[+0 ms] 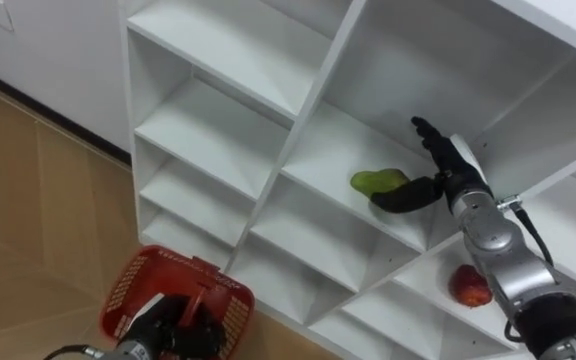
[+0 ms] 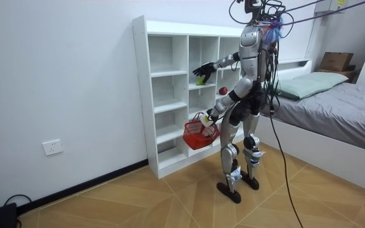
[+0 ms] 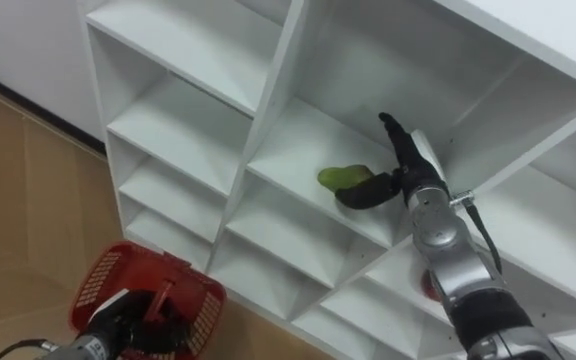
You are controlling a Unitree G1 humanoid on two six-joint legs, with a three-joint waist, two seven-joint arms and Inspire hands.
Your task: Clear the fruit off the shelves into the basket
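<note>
A green fruit (image 1: 376, 181) lies on a shelf in the middle column of the white closet (image 1: 298, 140). My right hand (image 1: 446, 163) is inside that compartment, open, with its fingers straight and its thumb spread against the fruit's near side. A red fruit (image 1: 471, 287) sits one shelf lower in the column to the right, partly behind my right forearm. Down at the lower left my left hand (image 1: 181, 326) is shut on the handle of a red basket (image 1: 140, 283), which hangs in front of the closet's lower shelves.
I stand close to the closet (image 2: 170, 95) on a wooden floor (image 2: 170, 202). The other compartments hold nothing. A bed (image 2: 334, 107) is at the room view's right and a white wall (image 2: 56, 82) at its left.
</note>
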